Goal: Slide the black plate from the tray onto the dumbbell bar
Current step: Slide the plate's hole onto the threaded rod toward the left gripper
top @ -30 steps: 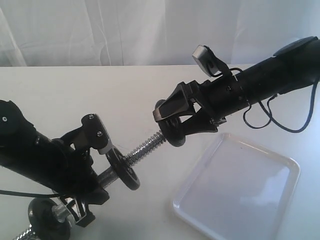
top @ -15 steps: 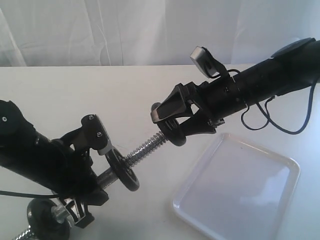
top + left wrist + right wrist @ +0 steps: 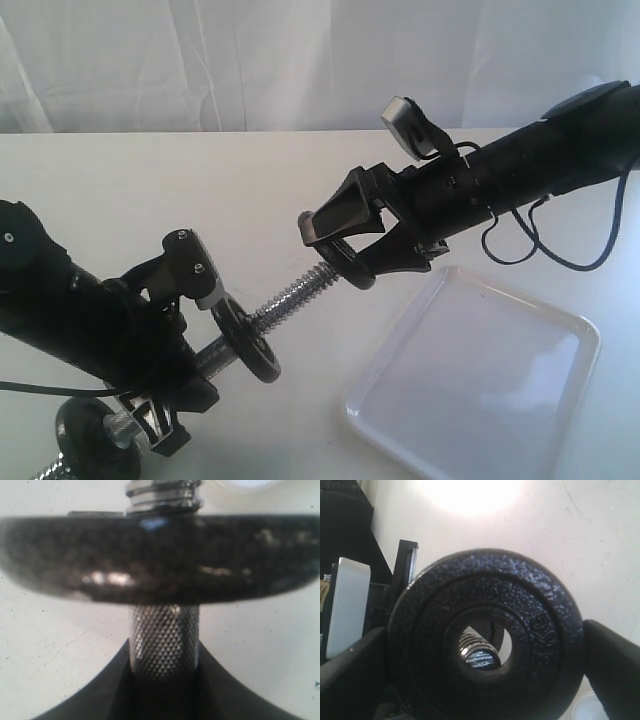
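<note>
My right gripper (image 3: pixel 335 252) is shut on the black plate (image 3: pixel 347 270), holding it by the rim on edge above the table, off the tray (image 3: pixel 500 390). The plate (image 3: pixel 535 610) faces the right wrist camera between the two fingers (image 3: pixel 615 665). The threaded tip of the dumbbell bar (image 3: pixel 480 652) shows through its centre hole, low and off-centre. My left gripper (image 3: pixel 185 355) is shut on the bar's knurled middle (image 3: pixel 164 640), tilting the threaded end (image 3: pixel 290 295) up toward the plate. One black disc (image 3: pixel 245 340) sits on the bar just past the left fingers.
The white tray lies at the front right, below the right arm, with nothing in it. Another black disc (image 3: pixel 95 430) sits on the bar's low end at the front left corner. A white curtain hangs behind the table.
The right gripper has edged the plate slightly left against the bar's threaded tip. The left arm and the bar have held still.
</note>
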You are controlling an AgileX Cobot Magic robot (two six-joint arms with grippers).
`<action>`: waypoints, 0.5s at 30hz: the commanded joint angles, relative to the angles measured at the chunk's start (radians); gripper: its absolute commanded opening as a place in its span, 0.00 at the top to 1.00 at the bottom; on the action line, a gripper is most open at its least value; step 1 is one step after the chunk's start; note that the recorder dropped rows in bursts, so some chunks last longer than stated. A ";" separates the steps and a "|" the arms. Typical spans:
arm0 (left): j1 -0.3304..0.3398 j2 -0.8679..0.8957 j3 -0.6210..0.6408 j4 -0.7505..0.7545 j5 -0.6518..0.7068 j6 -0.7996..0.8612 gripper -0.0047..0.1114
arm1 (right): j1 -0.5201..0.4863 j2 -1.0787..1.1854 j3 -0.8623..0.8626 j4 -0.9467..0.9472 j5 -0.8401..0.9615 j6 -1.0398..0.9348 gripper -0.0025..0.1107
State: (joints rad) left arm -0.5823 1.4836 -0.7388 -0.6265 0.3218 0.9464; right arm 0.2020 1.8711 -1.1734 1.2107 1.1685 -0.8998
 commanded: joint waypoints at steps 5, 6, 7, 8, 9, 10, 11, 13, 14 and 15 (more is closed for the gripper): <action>0.000 -0.048 -0.030 -0.113 -0.034 -0.005 0.96 | 0.007 -0.008 0.002 0.026 0.053 0.034 0.98; 0.000 -0.048 -0.030 -0.113 -0.034 -0.005 0.96 | 0.007 -0.008 0.002 0.026 0.053 0.034 0.98; 0.000 -0.048 -0.030 -0.113 -0.034 -0.005 0.96 | 0.007 -0.008 0.002 0.024 0.053 0.040 0.98; 0.000 -0.048 -0.030 -0.113 -0.033 -0.007 0.96 | 0.007 -0.008 0.002 0.022 0.053 0.045 0.98; 0.000 -0.048 -0.030 -0.113 -0.032 -0.007 0.96 | 0.007 -0.010 0.000 0.019 0.053 0.047 0.98; 0.000 -0.048 -0.030 -0.113 -0.030 -0.007 0.96 | 0.006 -0.013 0.000 0.011 0.053 0.047 0.98; 0.000 -0.048 -0.030 -0.113 -0.030 -0.007 0.96 | 0.006 -0.018 -0.001 0.002 0.053 0.052 0.98; 0.000 -0.048 -0.030 -0.113 -0.030 -0.007 0.96 | 0.006 -0.029 -0.001 0.002 0.053 0.052 0.98; 0.000 -0.048 -0.030 -0.113 -0.030 -0.007 0.96 | 0.006 -0.035 -0.001 0.000 0.053 0.052 0.98; 0.000 -0.048 -0.030 -0.113 -0.030 -0.007 0.96 | 0.006 -0.044 -0.001 -0.003 0.053 0.052 0.98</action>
State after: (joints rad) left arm -0.5823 1.4836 -0.7381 -0.6303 0.3239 0.9464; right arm 0.2020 1.8646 -1.1734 1.1831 1.1685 -0.8490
